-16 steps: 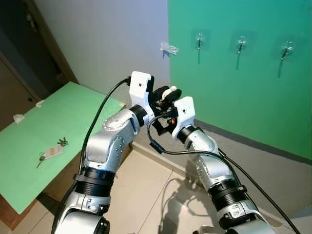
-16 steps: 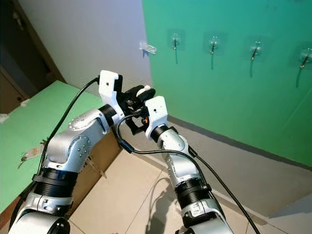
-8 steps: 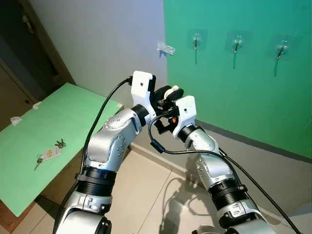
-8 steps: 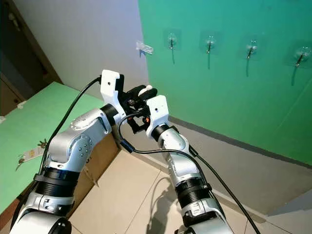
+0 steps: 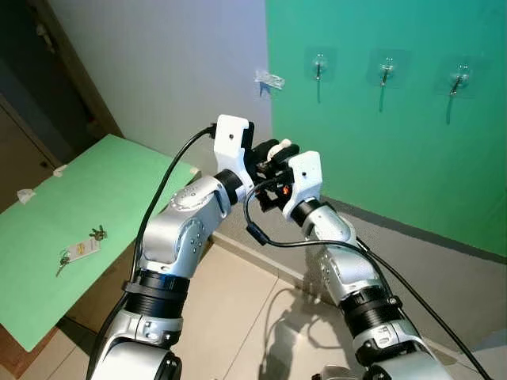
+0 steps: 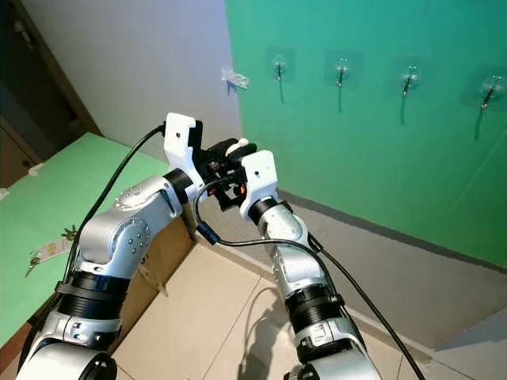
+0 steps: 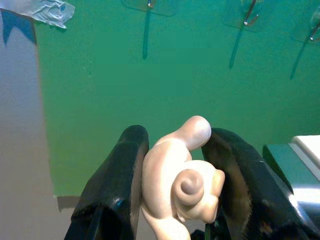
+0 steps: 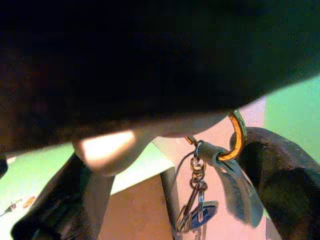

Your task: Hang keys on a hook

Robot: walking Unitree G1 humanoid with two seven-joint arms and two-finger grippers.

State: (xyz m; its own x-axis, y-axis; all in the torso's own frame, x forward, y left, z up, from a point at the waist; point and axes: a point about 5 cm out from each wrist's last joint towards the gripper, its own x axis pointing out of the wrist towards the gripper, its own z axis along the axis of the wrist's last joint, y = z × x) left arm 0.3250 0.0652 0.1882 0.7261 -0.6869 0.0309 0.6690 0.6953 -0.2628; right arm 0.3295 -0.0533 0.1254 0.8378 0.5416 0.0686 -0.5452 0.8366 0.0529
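Left wrist: left tool (image 7: pixel 175 175) clamping keychain (image 7: pixel 181 187).

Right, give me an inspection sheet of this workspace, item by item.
Surface: green tabletop at the robot's left.
Job's things: cream keychain charm clamped in the left gripper; key bunch on an orange ring hangs below it. Hooks on the green wall, all bare.
Clutter: second key set with tag on the tabletop; paper scraps near its far edge.
Grippers: left shut on the charm; right gripper close against it, fingers unclear.
Cables: black cable loops between the wrists.
Surroundings: tiled floor, tape scrap on the wall.
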